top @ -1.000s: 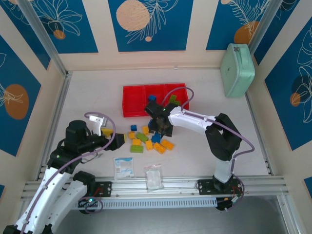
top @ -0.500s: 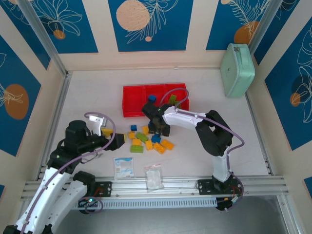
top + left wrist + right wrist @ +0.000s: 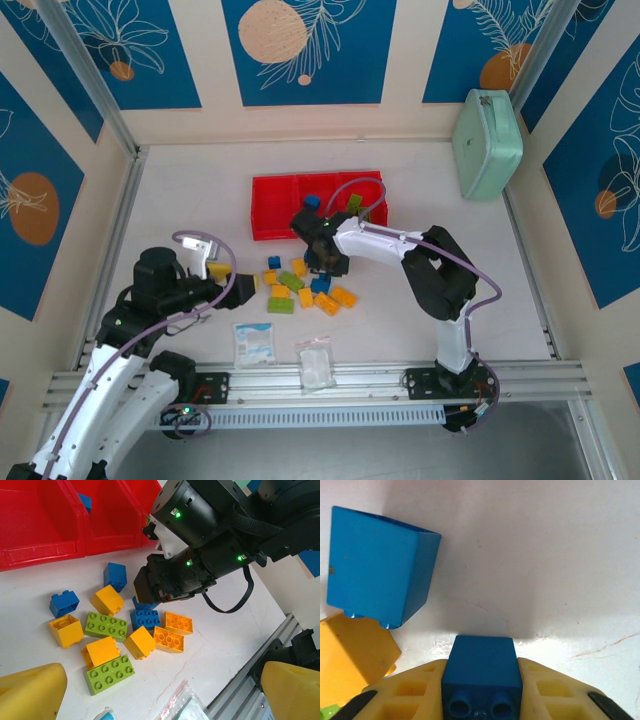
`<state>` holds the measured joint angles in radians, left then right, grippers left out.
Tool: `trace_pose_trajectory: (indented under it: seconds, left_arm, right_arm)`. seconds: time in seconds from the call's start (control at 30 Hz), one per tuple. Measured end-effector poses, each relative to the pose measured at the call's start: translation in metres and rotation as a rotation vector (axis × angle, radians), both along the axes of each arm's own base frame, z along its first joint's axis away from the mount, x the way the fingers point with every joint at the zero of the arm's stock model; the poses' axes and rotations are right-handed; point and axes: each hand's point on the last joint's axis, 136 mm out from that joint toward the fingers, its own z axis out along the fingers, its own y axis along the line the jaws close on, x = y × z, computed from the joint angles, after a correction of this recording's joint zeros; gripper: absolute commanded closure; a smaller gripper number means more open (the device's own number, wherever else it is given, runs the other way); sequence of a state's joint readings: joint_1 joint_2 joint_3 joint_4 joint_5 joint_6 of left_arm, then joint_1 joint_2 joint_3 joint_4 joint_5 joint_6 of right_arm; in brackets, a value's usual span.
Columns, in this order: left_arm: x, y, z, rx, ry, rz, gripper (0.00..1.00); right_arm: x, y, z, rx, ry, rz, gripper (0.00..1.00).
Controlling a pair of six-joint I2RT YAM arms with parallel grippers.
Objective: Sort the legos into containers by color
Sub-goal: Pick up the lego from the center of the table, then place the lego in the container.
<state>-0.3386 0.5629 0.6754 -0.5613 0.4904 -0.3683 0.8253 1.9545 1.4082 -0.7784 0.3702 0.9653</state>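
The legos (image 3: 300, 285) lie in a loose yellow, blue and lime-green pile on the white table, just in front of the red tray (image 3: 275, 230) that holds the containers. A blue brick (image 3: 311, 201) and a green brick (image 3: 354, 203) lie in the tray's compartments. My right gripper (image 3: 325, 262) is down at the back of the pile, shut on a small blue lego (image 3: 481, 660) that sits on the table between its yellow fingers (image 3: 410, 690). Another blue brick (image 3: 375, 565) lies just beyond. My left gripper (image 3: 225, 280) hovers open left of the pile, nothing between its fingertips (image 3: 30, 690).
A mint-green case (image 3: 487, 142) stands at the back right. Two clear packets (image 3: 254, 343) (image 3: 316, 362) lie near the front rail (image 3: 330, 380). The tray's red wall (image 3: 45, 555) runs directly behind the bricks.
The right gripper shifted slightly left over the pile and its fingers closed onto the blue lego. The left arm has not moved.
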Motion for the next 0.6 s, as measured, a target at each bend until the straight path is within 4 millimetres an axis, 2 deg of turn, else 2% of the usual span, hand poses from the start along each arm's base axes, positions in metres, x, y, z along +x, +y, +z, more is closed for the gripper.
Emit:
trace_pose_trajectory:
  seconds: [0.17, 0.27, 0.4, 0.53, 0.6]
  left_arm:
    - [0.000, 0.000, 0.000, 0.000, 0.000, 0.000, 0.01]
    - [0.000, 0.000, 0.000, 0.000, 0.000, 0.000, 0.01]
    - [0.000, 0.000, 0.000, 0.000, 0.000, 0.000, 0.01]
    - [0.000, 0.000, 0.000, 0.000, 0.000, 0.000, 0.01]
    - [0.000, 0.000, 0.000, 0.000, -0.001, 0.000, 0.01]
  right_arm:
    - [0.000, 0.000, 0.004, -0.009, 0.000, 0.039, 0.75]
    - [0.005, 0.005, 0.017, 0.006, -0.025, 0.077, 0.77]
    - [0.019, 0.019, 0.055, 0.059, -0.112, 0.155, 0.77]
    - [0.046, 0.036, 0.100, 0.119, -0.227, 0.230, 0.78]
    - [0.059, 0.037, 0.119, 0.135, -0.272, 0.247, 0.78]
